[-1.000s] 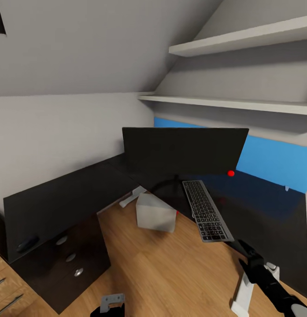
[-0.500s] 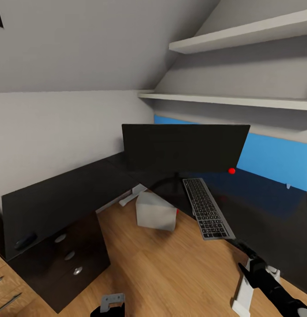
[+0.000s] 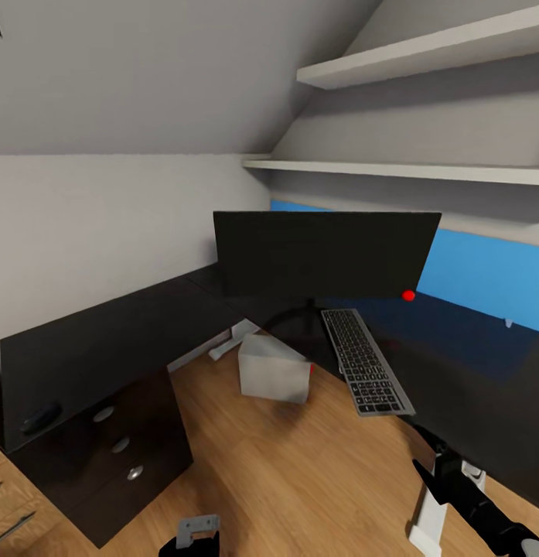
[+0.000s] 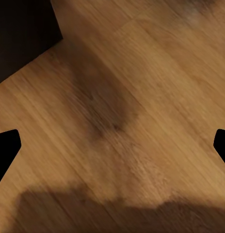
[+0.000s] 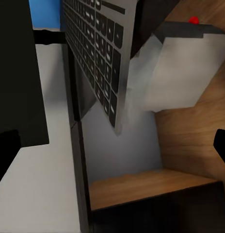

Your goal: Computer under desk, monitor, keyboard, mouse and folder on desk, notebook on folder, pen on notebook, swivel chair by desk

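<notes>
Keyboard (image 3: 366,361) lies on my worktop (image 3: 107,340) in front of the monitor (image 3: 323,254), mouse (image 3: 40,418) far left, both arms' jaws spread open, holding nothing.

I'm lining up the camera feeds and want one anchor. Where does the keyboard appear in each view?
Head view: the keyboard lies on the desk, right of centre, below the monitor.
Left wrist view: wood floor and a dark corner; no keyboard.
Right wrist view: the keyboard runs from the top edge, tilted.
Shared landmark: the computer, beside the keyboard.
</notes>
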`<state>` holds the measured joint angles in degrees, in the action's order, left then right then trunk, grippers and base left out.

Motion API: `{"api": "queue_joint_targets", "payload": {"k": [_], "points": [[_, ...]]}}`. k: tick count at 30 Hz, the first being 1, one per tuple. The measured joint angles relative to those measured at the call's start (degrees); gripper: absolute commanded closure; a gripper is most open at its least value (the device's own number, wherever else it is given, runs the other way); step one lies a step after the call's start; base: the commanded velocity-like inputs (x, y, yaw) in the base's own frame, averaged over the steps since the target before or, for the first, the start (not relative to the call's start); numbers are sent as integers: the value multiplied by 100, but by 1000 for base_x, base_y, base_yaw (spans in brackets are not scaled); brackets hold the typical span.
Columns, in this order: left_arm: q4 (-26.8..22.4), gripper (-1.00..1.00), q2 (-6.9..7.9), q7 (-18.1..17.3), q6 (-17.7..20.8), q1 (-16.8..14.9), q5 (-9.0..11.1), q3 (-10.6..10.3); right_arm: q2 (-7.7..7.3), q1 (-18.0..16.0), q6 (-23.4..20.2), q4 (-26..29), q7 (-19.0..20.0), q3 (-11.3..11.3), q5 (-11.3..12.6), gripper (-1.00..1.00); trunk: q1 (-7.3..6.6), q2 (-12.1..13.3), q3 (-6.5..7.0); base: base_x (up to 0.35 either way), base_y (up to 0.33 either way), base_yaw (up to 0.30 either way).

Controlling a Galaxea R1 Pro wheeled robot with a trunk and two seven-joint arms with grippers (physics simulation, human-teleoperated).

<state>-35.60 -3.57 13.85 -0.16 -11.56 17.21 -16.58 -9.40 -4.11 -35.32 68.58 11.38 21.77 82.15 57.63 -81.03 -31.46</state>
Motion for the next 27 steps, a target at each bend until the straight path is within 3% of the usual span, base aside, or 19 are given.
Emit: {"api": "queue_joint_targets", "payload": {"k": [6, 12, 14, 15, 16, 18, 19, 21, 23, 27], "points": [[-97, -100, 0, -11, -56, 0, -3, -5, 7, 2, 5, 7, 69, -29, -18, -100, 132, -241, -108, 0, 0, 0], [-853, -100, 6, -37, -118, -1, 8, -26, -5, 1, 0, 104, 283, -41, -27, -100, 264, -482, -215, 0, 0, 0], [-1314, -100, 4, -38, 184, 2, 28, -39, -8, 2, -1, 117, 371, -41, -32, -100, 307, -562, -251, 0, 0, 0], [-2156, -100, 3, -37, 1608, 31, 38, -45, -4, 2, -1, 122, 446, -42, -37, -100, 330, -602, -270, 0, 0, 0], [-3146, -100, 3, -39, 2164, 47, 64, -49, -3, 2, -1, 122, 460, -42, -39, -100, 351, -642, -286, 0, 0, 0], [-3623, -100, 4, -37, 2573, 63, 162, -47, -2, 2, -1, 122, 467, -42, -41, -100, 395, -722, -323, 0, 0, 0], [-4102, -100, 20, -35, 3036, 82, 551, -44, -2, 2, -1, 119, 473, -42, -43, -100, 417, -762, -340, 0, 0, 0], [-4298, -100, 44, -30, 3324, 119, 985, -46, 2, 2, -1, 110, 477, -42, -47, -100, 461, -842, -377, 0, 0, 0], [-4011, -100, 144, -32, 3552, 163, 1301, -21, -1, 0, -1, 112, 480, -36, -59, -100, 505, -922, -413, 0, 0, 0], [-4022, -100, 278, -32, 3579, 166, 1356, -25, 2, 2, -1, 110, 480, -39, -62, -100, 593, -1083, -485, 0, 0, 0]]}}
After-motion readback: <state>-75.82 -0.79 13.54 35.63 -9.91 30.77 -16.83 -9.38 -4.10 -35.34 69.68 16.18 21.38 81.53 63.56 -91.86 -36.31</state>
